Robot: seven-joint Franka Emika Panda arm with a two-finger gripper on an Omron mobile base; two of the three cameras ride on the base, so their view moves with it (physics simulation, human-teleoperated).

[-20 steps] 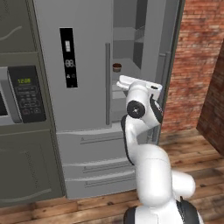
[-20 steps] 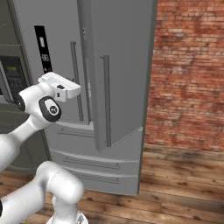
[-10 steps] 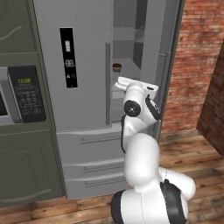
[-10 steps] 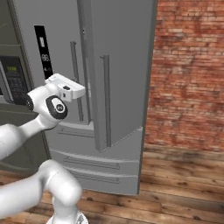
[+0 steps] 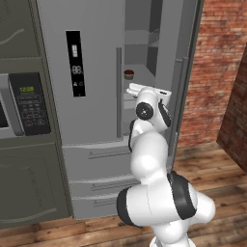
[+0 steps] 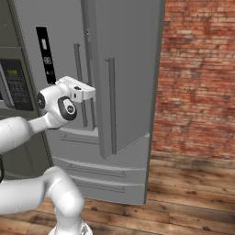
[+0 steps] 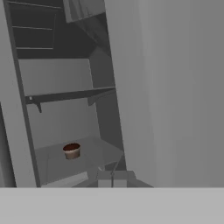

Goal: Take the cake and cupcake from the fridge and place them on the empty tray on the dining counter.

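The grey steel fridge has its right door swung partly open. A small brown cupcake sits on a shelf inside, and it also shows in the hand view as the cupcake on the lower shelf, left of centre. My gripper is shut and empty, at the mouth of the opening, a little below and to the right of the cupcake. From the base views the gripper hangs in front of the gap between the doors. The cake, the tray and the dining counter are out of view.
A dark microwave is built into the cabinet left of the fridge. The open door's inner edge stands close to the right of my hand. A brick wall and a wooden floor lie to the right.
My hand has edged slightly toward the fridge opening, and the arm's lower links have swung round beneath it. The cupcake and the door have not moved.
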